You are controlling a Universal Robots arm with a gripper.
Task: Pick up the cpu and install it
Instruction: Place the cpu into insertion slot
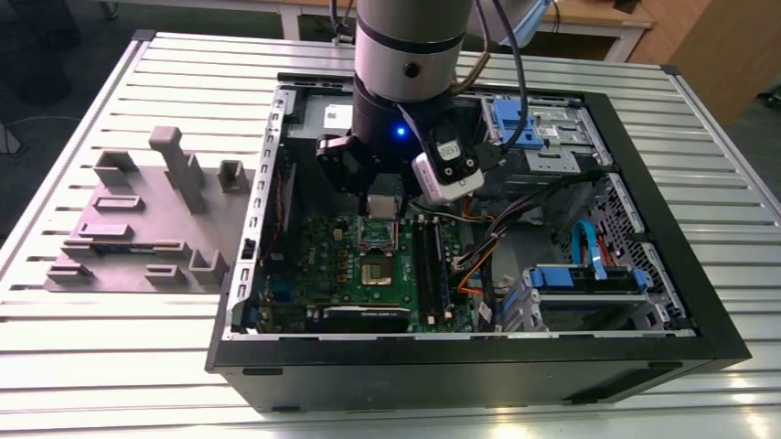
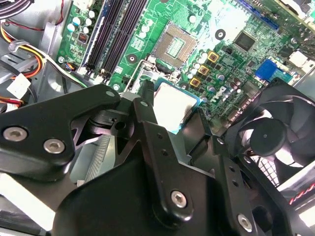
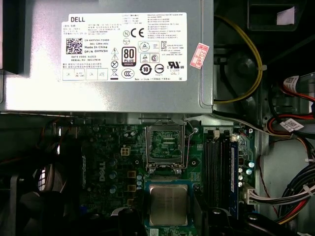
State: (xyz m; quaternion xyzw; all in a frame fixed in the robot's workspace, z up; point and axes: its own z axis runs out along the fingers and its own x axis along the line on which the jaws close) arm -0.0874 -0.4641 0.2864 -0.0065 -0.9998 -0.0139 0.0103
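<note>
The cpu (image 3: 168, 204), a flat silver square with a thin greenish rim, hangs level between the black fingers of my gripper (image 3: 168, 212), which is shut on it. In the second wrist view the cpu (image 2: 173, 104) sits between the gripper's (image 2: 173, 112) two fingertips, above the green motherboard (image 2: 236, 19). The open socket (image 2: 175, 44) lies bare a short way off from the chip, its metal frame (image 3: 166, 142) raised. In the exterior view the gripper (image 1: 382, 208) hovers inside the open computer case (image 1: 683, 302), over the motherboard (image 1: 329, 265).
A large grey power-supply box (image 3: 123, 54) with a white label borders the board. Memory slots (image 3: 219, 162) and coloured cables (image 3: 290, 128) run beside the socket. A black fan (image 2: 275, 137) sits close to the gripper. A grey fixture (image 1: 134, 219) stands on the slatted table at the exterior view's left.
</note>
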